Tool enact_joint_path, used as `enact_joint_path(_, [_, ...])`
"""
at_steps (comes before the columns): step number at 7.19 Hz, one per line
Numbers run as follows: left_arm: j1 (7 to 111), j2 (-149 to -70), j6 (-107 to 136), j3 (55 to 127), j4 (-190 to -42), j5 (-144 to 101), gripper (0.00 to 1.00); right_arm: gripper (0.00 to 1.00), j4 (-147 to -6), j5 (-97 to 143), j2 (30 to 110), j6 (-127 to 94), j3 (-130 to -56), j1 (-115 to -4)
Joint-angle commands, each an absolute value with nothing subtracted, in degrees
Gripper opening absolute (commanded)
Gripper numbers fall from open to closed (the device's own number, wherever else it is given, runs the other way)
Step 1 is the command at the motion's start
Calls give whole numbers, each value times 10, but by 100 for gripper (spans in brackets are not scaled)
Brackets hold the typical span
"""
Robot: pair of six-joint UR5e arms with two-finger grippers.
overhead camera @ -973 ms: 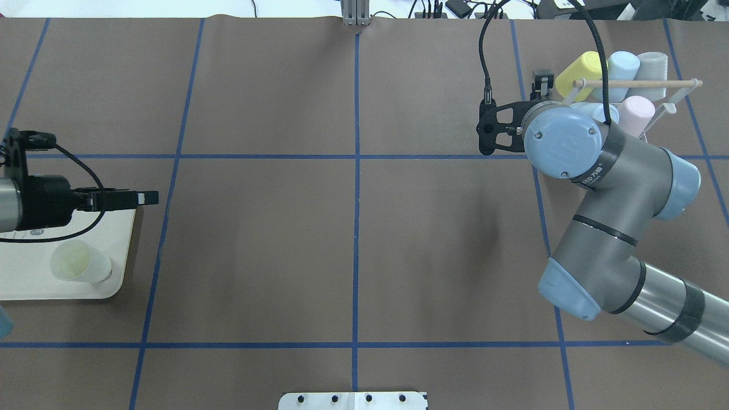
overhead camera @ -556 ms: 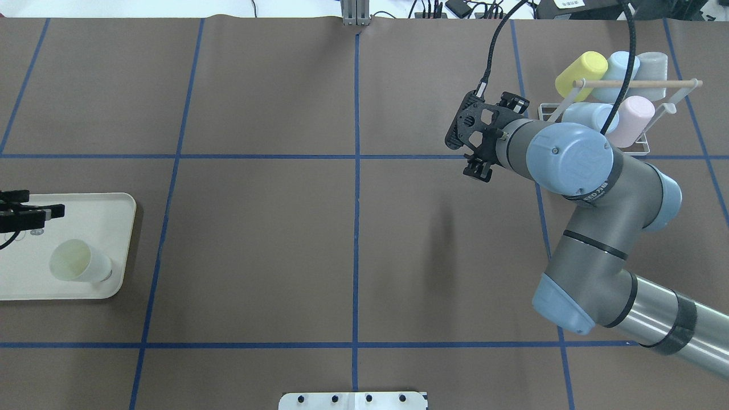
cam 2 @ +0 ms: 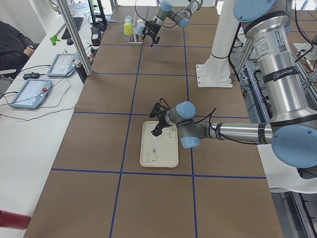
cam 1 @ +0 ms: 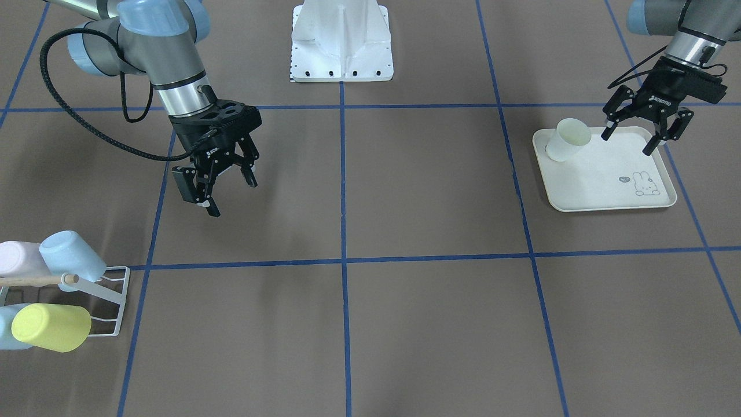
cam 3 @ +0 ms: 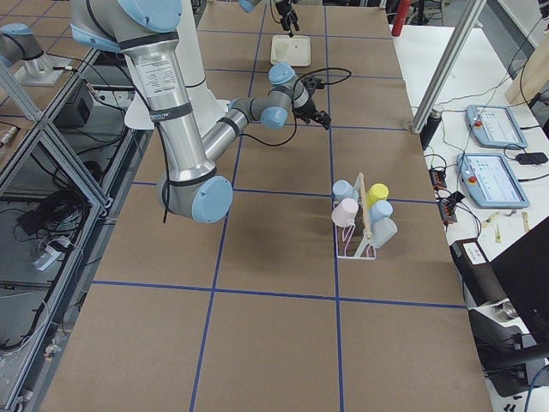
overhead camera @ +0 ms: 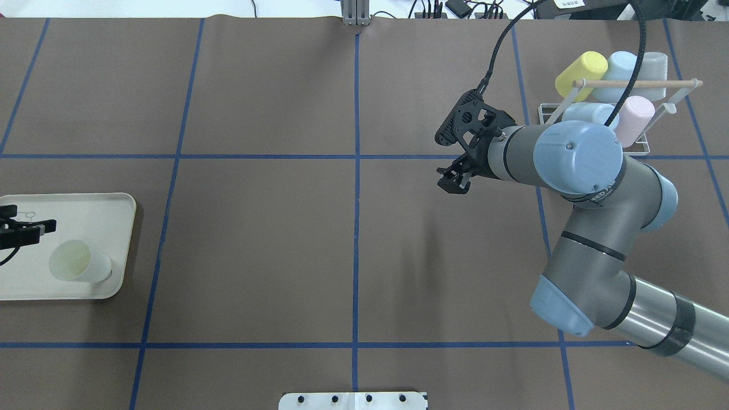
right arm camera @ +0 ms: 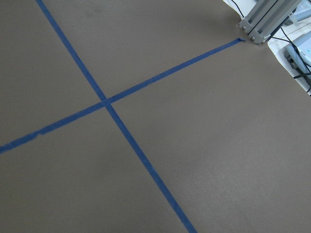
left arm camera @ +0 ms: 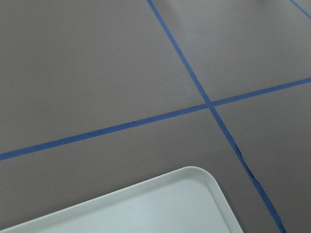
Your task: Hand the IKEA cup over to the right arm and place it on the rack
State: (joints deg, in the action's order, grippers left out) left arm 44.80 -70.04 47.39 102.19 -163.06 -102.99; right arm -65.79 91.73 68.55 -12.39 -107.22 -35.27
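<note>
Seems the pickup step: cup (cam 1: 567, 139) mouth-up on the tray (cam 1: 608, 194), left claw (cam 1: 628, 143) spread and empty above that tray just beside it, right claw (cam 1: 228, 196) spread and empty well apart from the tray; calls next for straddling and gripping the cup.

The left gripper (cam 1: 627, 142) and right gripper (cam 1: 231, 197) both point downward, jaws spread, holding nothing, arms well apart.
</note>
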Motion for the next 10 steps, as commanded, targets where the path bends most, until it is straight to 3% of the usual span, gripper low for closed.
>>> enact_joint_path(1, [400, -700, 492, 1019, -1631, -1021, 100, 98, -656, 919, 685, -143, -1073, -352])
enact_joint_path(2, [396, -700, 493, 1018, -1631, -1020, 96, 98, -643, 918, 685, -142, -1071, -351])
enact_joint_path(3, [395, -700, 494, 1018, -1631, -1020, 45, 98, -636, 918, 686, -142, -1068, -350])
enact_joint_path(4, [394, -700, 495, 1018, -1631, -1021, 30, 98, -636, 918, 686, -142, -1068, -350])
enact_joint_path(5, [394, -700, 495, 1018, -1631, -1021, 23, 98, -636, 917, 686, -142, -1067, -350])
enact_joint_path(8, [393, -700, 495, 1018, -1633, -1022, 23, 98, -636, 916, 686, -142, -1066, -349])
enact_joint_path(9, [393, -700, 495, 1018, -1634, -1022, 18, 98, -636, 915, 685, -141, -1065, -349])
enact_joint_path(10, [394, -700, 494, 1020, -1636, -1023, 0, 98, -636, 914, 685, -141, -1065, -347])
